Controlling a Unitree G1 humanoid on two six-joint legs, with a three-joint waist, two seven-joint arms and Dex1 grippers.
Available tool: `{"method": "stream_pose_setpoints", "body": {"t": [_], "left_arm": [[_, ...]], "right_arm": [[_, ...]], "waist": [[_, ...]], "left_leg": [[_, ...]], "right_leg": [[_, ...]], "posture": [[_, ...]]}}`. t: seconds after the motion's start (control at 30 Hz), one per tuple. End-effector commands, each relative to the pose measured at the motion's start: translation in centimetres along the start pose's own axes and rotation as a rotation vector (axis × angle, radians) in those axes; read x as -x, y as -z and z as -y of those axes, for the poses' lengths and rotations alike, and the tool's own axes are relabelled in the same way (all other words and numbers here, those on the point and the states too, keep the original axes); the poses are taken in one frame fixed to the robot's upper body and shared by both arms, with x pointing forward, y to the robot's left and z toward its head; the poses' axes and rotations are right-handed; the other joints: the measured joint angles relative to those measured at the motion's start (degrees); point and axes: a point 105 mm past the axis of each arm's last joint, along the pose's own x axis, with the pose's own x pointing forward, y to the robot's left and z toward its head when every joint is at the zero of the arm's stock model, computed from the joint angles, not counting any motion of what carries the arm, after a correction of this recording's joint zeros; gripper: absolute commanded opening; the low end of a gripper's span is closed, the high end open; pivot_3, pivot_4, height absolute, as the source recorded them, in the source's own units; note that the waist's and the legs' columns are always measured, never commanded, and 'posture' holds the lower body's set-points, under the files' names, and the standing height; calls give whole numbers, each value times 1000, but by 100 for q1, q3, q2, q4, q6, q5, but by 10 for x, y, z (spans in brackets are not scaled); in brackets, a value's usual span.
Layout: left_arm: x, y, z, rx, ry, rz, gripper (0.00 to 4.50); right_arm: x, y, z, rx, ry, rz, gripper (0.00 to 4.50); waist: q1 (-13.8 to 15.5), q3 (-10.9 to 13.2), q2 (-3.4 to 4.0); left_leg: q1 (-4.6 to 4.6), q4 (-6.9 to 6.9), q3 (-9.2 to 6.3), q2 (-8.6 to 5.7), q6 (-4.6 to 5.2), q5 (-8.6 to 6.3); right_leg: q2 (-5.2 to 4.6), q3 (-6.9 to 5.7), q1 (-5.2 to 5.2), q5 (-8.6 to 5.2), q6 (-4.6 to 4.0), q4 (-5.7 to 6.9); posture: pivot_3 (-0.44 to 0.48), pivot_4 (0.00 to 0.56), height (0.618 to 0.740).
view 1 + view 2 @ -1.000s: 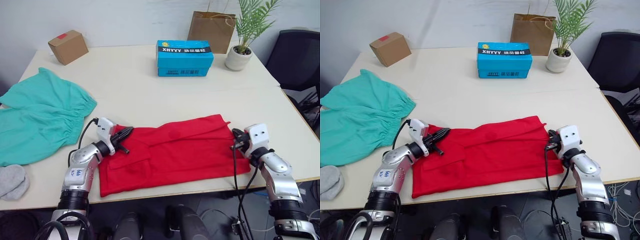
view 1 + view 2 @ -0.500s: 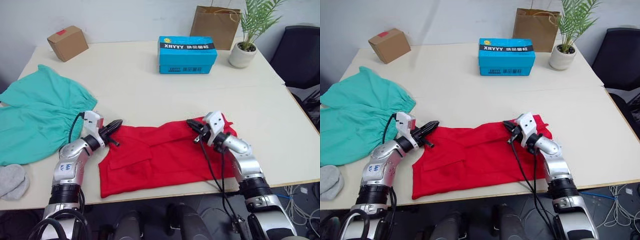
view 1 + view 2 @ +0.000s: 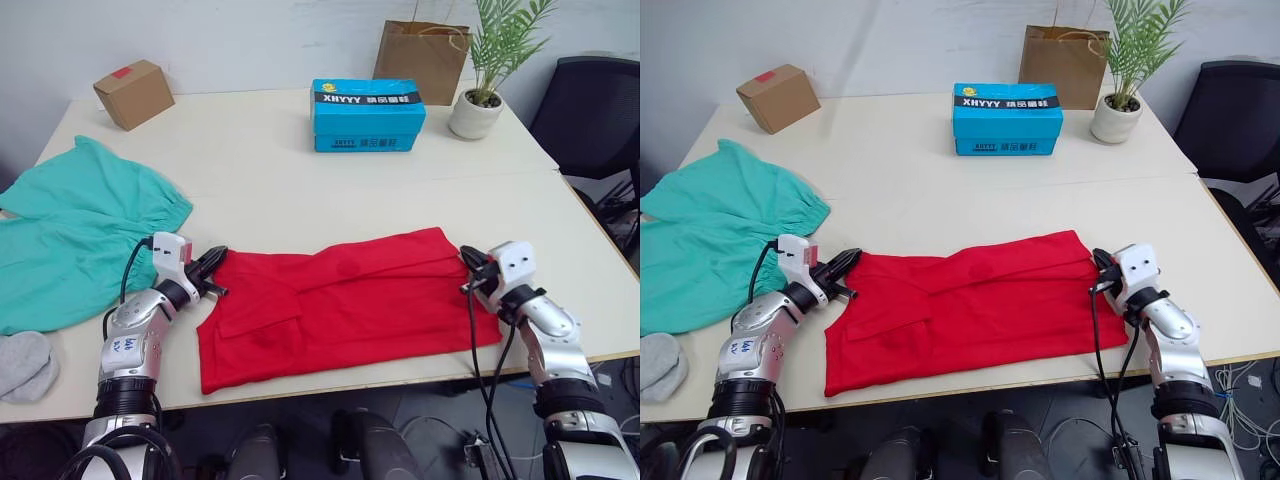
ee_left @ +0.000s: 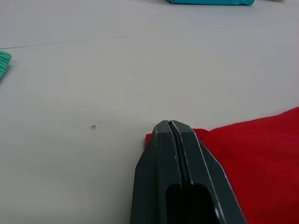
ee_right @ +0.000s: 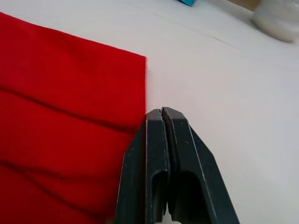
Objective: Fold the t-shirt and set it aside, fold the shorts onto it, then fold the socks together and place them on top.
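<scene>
Lying flat near the front edge of the table, the t-shirt is folded into a long red strip that runs from the robot's left to its right. One fold line goes across its middle, and a smaller flap sits on its left part.

At the left end of the strip, the left gripper has its two black fingers pressed together. Its tip is at the upper left corner of the red cloth; in the left wrist view the corner shows just beyond the closed tip, and I cannot tell if any cloth is caught between the fingers. At the right end, the right gripper is also closed, finger against finger, and its tip is at the right edge of the t-shirt, beside the far right corner. In the right wrist view no cloth is visible between these fingers.

The shorts are spread out at the left side of the table, close to the t-shirt. The socks lie at the front left corner, just below the shorts.

At the back of the table stand a blue box in the middle, a small cardboard box at the left, a brown paper bag and a potted plant at the right. A black chair is beside the table on the right
</scene>
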Motion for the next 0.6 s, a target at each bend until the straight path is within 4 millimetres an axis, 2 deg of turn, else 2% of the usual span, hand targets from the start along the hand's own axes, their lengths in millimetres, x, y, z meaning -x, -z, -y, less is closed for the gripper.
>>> {"method": "stream_pose_setpoints", "body": {"t": [0.03, 0.17, 0.2, 0.27, 0.33, 0.43, 0.47, 0.6], "left_arm": [[6, -10, 4, -3, 41, 75, 0], [28, -61, 21, -23, 171, 310, 0], [38, -66, 30, -57, 245, 304, 0], [55, -63, 46, -114, 370, 230, 361], [70, -60, 56, -144, 455, 164, 867], [89, -58, 68, -162, 533, 102, 1827], [94, -58, 72, -165, 564, 98, 2038], [116, -53, 94, -197, 705, 80, 3376]], "right_arm": [[13, 0, 2, -88, -52, 5, 37], [16, -41, 5, -174, -248, 126, 37], [17, -49, 8, -177, -314, 114, 37], [21, -57, 10, -181, -441, 55, 383], [22, -64, 12, -145, -526, -5, 896], [16, -67, 15, -76, -630, -113, 1962], [13, -69, 16, -64, -652, -144, 2235], [-8, -64, 17, -26, -718, -324, 3693]], "waist": [[1, 0, 0], [-23, 5, 3], [-40, 9, 8], [-47, 14, 19], [-42, 13, 28], [-32, 14, 27], [-33, 15, 25], [-20, 17, 29]], "left_leg": [[-1, -3, 0, 1, 3, 3], [-19, -4, 4, 6, -10, 28], [-34, -2, 6, 6, -10, 28], [-49, 4, 10, 6, -9, 28], [-46, -2, 15, 7, -10, 29], [-45, -4, 13, 12, 2, 21], [-47, 0, 11, 14, 6, 17], [-69, 0, 18, 12, -4, 20]], "right_leg": [[2, 0, -1, 0, 0, 0], [4, 0, -21, -1, 2, -1], [4, -1, -33, -1, 2, 0], [3, 1, -54, -1, 1, 5], [4, 1, -59, -1, 0, 4], [14, 1, -63, 1, -10, 1], [18, 1, -64, 2, -16, -2], [18, 8, -86, 9, -32, -10]], "posture": [[0, 150, 740], [0, 150, 740], [0, 150, 740], [0, 150, 740], [0, 150, 740], [0, 150, 740], [0, 150, 740], [0, 150, 740]]}}
